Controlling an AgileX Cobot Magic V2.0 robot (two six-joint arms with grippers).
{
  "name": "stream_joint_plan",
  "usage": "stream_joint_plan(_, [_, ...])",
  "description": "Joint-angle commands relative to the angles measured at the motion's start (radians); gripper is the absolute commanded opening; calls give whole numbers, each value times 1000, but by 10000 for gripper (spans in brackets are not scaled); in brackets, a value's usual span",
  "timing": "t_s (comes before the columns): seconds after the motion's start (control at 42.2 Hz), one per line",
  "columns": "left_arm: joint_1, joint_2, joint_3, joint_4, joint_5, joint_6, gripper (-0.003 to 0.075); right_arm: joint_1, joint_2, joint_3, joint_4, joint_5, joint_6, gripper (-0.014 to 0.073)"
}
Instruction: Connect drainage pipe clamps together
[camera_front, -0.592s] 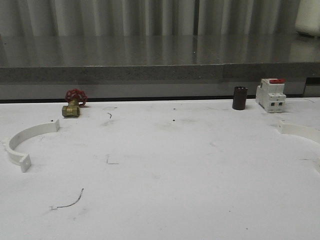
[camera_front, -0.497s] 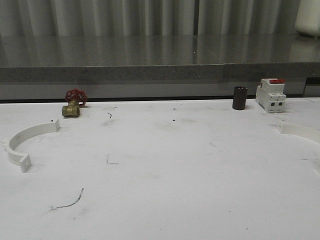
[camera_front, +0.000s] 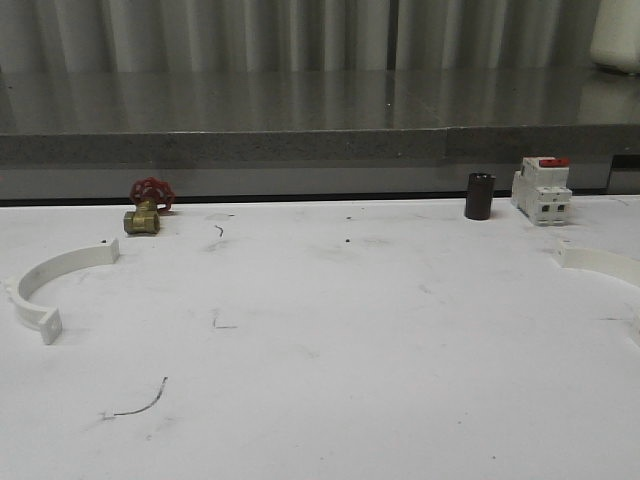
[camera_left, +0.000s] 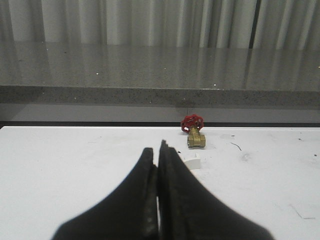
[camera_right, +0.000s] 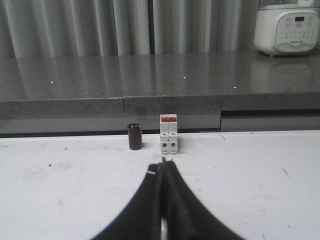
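Observation:
Two white half-ring drainage pipe clamps lie far apart on the white table. One clamp (camera_front: 50, 268) curves at the table's left side. The other clamp (camera_front: 600, 262) lies at the right side, partly cut off by the frame edge. In the left wrist view my left gripper (camera_left: 156, 150) is shut and empty, with one white end tab of the left clamp (camera_left: 191, 162) showing just past its fingertips. In the right wrist view my right gripper (camera_right: 162, 165) is shut with nothing in it, well above the table.
A brass valve with a red handwheel (camera_front: 147, 208) stands at the back left. A dark cylinder (camera_front: 480, 196) and a white breaker with a red top (camera_front: 541, 190) stand at the back right. A raised grey ledge (camera_front: 300, 145) borders the table's far edge. A thin wire scrap (camera_front: 140, 405) lies front left.

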Motion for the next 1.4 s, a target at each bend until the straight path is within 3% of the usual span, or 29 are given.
stream_joint_plan(0.0, [-3, -9, 24, -10, -138, -3, -20, -4, -15, -5, -12, -131, -7, -67])
stream_joint_plan(0.118, [-3, -9, 3, -10, -258, -3, -20, -4, -15, -21, -11, -198, -7, -67])
stream_joint_plan(0.237, [-3, -5, -96, -8, -242, -3, -20, -4, -15, -124, -10, -158, -7, -67])
stream_joint_plan(0.45, [-3, 93, -382, 0, -74, -3, -20, -4, 52, -400, -11, 90, -7, -67])
stream_joint_plan(0.687, [-3, 349, -696, 0, 246, -3, -20, -4, 287, -657, -12, 365, -7, -67])
stream_joint_plan(0.995, [-3, 545, -699, 0, 458, -3, -20, -4, 572, -675, -12, 558, -7, -67])
stream_joint_plan(1.374, [-3, 709, -694, 0, 479, -3, -20, -4, 763, -672, -12, 619, -7, -58])
